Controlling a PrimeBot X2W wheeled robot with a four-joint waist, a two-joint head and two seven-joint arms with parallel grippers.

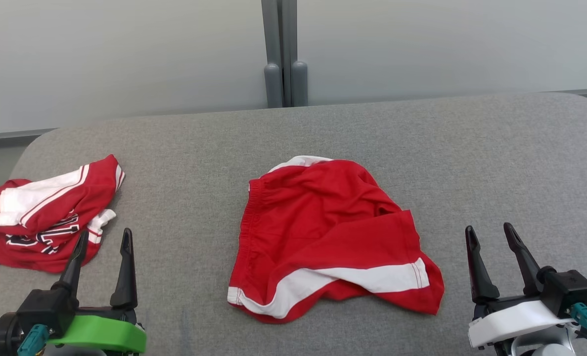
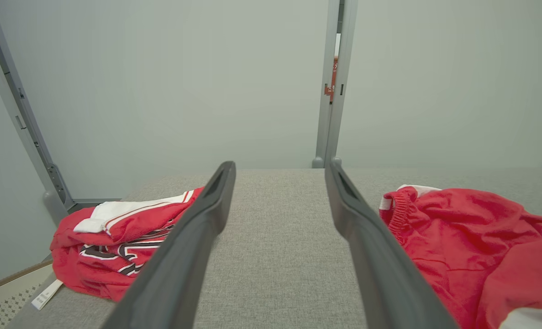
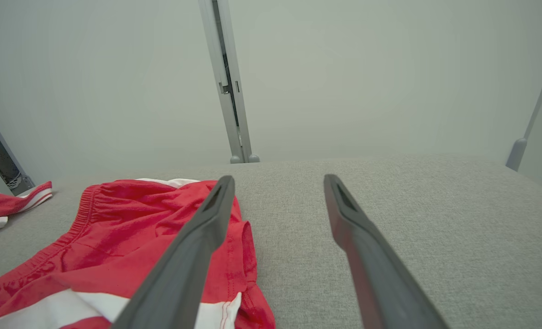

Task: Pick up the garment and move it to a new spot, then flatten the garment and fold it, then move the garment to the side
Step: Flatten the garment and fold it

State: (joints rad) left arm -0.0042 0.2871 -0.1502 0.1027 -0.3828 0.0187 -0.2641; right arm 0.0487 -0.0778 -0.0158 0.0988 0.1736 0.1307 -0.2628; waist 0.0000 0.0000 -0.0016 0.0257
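Note:
A pair of red shorts with white trim, the garment [image 1: 323,232], lies crumpled in the middle of the grey padded table [image 1: 323,128]; its elastic waistband faces left. It also lies at the right of the left wrist view [image 2: 462,237] and at the left of the right wrist view [image 3: 129,237]. My left gripper [image 1: 104,237] hovers at the lower left, open and empty, well left of the shorts. My right gripper [image 1: 491,235] hovers at the lower right, open and empty, to the right of the shorts. In the wrist views both pairs of fingers [image 2: 197,228] [image 3: 357,228] stand wide apart over bare fabric.
A second red and white garment [image 1: 46,212] with dark lettering lies bunched at the table's left edge, just beyond my left gripper. A pale wall with a grey post [image 1: 284,54] rises behind the table. Bare grey surface lies on the right half and along the back.

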